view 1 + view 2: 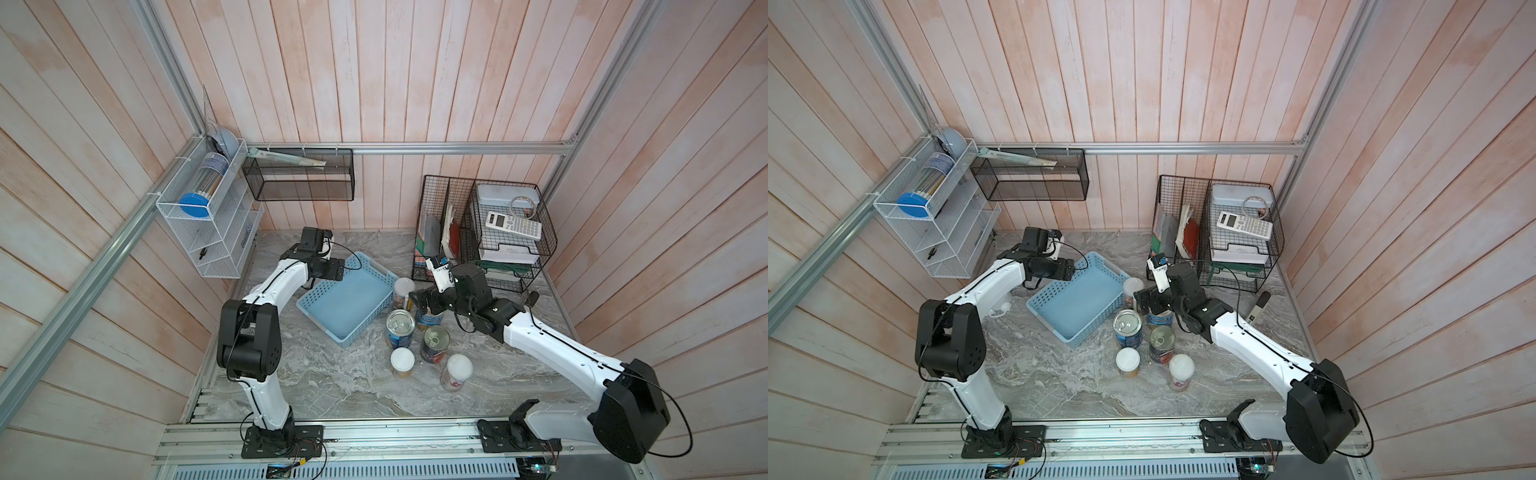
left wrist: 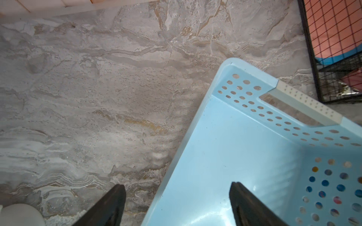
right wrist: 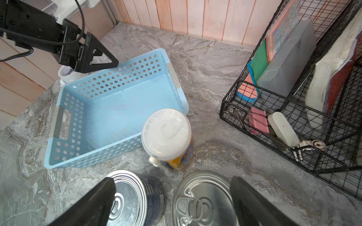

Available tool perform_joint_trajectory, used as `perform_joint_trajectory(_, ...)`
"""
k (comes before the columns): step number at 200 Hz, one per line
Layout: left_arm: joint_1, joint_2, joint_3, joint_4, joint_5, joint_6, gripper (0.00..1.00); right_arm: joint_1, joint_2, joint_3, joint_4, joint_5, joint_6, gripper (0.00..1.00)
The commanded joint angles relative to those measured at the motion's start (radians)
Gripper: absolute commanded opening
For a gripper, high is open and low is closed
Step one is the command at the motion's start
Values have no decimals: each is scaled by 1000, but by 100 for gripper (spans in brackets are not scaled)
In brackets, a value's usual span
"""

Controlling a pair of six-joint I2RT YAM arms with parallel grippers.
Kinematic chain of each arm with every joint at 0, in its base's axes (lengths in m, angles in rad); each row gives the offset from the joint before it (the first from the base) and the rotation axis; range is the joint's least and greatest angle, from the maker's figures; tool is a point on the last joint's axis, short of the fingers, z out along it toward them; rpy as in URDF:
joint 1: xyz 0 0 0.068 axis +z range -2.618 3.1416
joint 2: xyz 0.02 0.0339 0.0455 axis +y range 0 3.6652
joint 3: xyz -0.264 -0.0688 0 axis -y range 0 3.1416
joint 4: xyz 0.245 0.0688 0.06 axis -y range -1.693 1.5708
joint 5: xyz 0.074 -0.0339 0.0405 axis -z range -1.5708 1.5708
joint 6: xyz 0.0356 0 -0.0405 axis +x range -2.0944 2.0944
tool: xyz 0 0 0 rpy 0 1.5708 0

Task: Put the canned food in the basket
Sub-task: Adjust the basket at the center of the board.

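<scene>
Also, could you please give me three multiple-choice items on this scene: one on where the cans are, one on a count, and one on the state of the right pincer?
1. Where does the canned food stand?
A) on the tabletop beside the basket
B) inside it
C) in a black wire rack

2. How many of the cans are capped in white?
A) one
B) three
C) five

3. How is the right pincer?
A) open above a pull-tab tin
B) shut on the basket's rim
C) shut and empty

Answers:
1 A: the basket's floor is bare, and all six cans sit on the marble next to it.
2 B: the white lids number three in both top views.
3 A: in the right wrist view its fingers stand wide apart over the silver top.
</scene>
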Motion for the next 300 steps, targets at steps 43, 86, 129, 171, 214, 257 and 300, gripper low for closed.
perform_joint_trajectory(43,-17,164,63,47,-147,93,89,12,31,-12,12,-6,3,98)
perform_joint_trajectory(86,-20,190,75,46,-144,55,82,17,22,-27,18,1,4,98)
perform_joint_trajectory(129,-23,113,-38,7,-154,-49,60,19,-8,-59,41,-4,17,98)
perform_joint_trajectory(171,-4,33,-177,-61,-140,-198,55,18,-42,-85,43,-13,18,98)
perform_joint_trajectory(214,-17,-167,-390,-30,-28,-392,55,27,-70,-101,34,-35,26,98)
perform_joint_trajectory(257,-82,-292,-560,20,36,-513,55,48,-73,-76,-17,-35,25,98)
perform_joint_trajectory(300,-114,-509,-760,34,35,-617,55,85,-95,-61,-53,-36,31,98)
